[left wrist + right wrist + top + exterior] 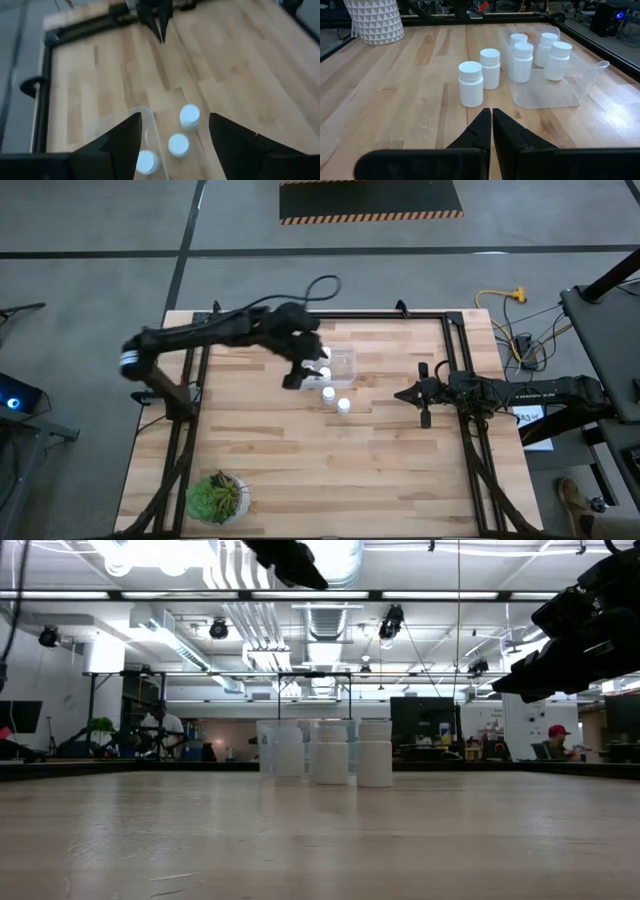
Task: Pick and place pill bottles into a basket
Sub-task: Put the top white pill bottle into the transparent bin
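Note:
The clear basket [345, 360] stands on the table's far middle and holds several white pill bottles [524, 61]. Two more bottles stand upright on the table just beside it, one nearer the basket [490, 68] and one farther out [471, 83]; both also show in the high view [328, 392] [344, 405]. My left gripper [172, 132] is open and empty. It hovers well above the table over the basket's near corner [148, 116] and these two bottles [189, 115] [178, 144]. My right gripper [491, 117] is shut and empty, at the table's right side, pointing at the bottles.
A green potted plant [215, 498] stands at the table's near left corner; its white patterned pot shows in the right wrist view [375, 20]. Black frame rails [470, 430] run along the table's left, right and far sides. Bare wood lies on the near half.

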Robot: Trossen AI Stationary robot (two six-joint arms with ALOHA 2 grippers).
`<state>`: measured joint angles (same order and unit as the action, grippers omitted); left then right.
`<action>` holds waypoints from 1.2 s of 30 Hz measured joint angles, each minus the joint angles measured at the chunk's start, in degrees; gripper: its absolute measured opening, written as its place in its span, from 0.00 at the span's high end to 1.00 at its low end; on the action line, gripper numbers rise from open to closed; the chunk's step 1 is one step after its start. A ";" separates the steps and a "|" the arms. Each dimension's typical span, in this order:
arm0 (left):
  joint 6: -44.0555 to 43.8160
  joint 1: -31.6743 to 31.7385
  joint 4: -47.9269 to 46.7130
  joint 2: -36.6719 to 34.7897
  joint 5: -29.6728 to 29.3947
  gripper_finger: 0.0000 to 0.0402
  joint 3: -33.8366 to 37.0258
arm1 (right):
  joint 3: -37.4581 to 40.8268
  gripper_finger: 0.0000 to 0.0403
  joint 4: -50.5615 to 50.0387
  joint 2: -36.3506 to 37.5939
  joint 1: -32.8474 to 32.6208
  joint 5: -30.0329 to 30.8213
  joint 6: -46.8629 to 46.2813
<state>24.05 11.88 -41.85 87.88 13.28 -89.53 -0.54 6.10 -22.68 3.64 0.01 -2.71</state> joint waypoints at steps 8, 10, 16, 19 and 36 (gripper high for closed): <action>-9.34 -1.01 28.22 -22.43 -0.22 0.59 34.73 | 0.00 0.98 0.06 0.00 0.00 0.00 0.34; -10.71 -1.01 35.06 -27.32 -0.26 0.63 42.17 | 0.00 0.98 0.06 0.00 0.00 0.00 0.20; -11.90 -1.01 45.45 -39.02 -0.24 0.77 56.81 | 0.00 0.98 0.08 0.00 0.00 0.02 -1.15; -12.35 -1.01 45.89 -43.36 -0.24 0.85 61.12 | 0.00 0.98 0.10 0.00 0.00 0.04 -1.52; -17.77 -1.14 66.35 -56.39 -8.96 1.00 82.40 | 0.00 0.98 0.14 0.00 0.02 0.17 -1.21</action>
<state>6.27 10.74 24.50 31.49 4.31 -7.14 -0.54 6.24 -22.68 3.66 0.19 -3.92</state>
